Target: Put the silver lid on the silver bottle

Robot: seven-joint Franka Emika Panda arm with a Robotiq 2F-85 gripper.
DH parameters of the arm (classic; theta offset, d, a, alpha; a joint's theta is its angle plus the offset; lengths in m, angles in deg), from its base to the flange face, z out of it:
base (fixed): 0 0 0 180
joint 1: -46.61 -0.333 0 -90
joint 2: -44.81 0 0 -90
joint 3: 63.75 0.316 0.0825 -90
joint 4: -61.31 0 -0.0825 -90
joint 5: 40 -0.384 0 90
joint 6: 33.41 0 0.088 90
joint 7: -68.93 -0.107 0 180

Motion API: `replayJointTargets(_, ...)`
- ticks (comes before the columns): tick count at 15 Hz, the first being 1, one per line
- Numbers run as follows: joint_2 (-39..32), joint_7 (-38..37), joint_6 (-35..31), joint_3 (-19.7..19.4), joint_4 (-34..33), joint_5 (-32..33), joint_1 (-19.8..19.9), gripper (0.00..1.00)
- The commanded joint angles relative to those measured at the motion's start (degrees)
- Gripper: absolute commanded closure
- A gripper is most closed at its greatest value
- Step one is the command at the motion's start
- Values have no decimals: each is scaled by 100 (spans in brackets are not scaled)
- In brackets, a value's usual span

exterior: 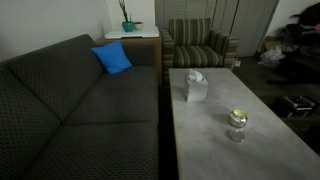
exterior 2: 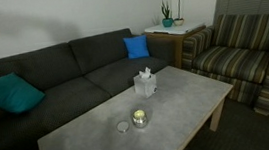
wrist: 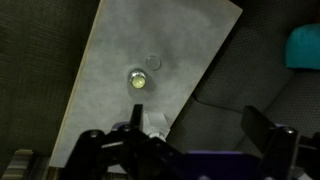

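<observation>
**Item 1. Table** (exterior 2: 86, 142): grey slab in front of a dark sofa (exterior 2: 64, 72). It carries the bottle, lid and tissue box.

**Item 2. Bottle** (exterior 2: 139, 117): silver and squat, near the middle of the table. It stands upright with its pale mouth open to the ceiling, probably so that a cap can come straight down onto it. The wrist view shows it from above (wrist: 136, 79).

**Item 3. Lid** (exterior 2: 123, 127): small silver disc lying flat on the table just beside the bottle, not touching it. It is also faintly visible in the wrist view (wrist: 152, 62). It is not yet on the bottle, so the task is judged unstarted.

**Item 4. Tissue box** (exterior 2: 146, 84): white, near the bottle toward the sofa. It plays no part in the task but is an obstacle to steer clear of.

**Item 5. Gripper** (wrist: 197, 128): seen only in the wrist view, high over the table. The jaws are spread wide and hold nothing. Presumably it is held high to survey both pieces and held wide to straddle the lid. The likely next move is to descend on the lid.
</observation>
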Motion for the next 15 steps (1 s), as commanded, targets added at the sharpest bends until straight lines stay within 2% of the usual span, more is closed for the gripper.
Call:
replayJointTargets(1,-456,385,256,108,-501,-117,77,0)
replayJointTargets(8,-1569,1070,928,290,-1680,-105,103,0)
replayJointTargets(15,-3482,1838,2733,862,-3918,55,363,0)
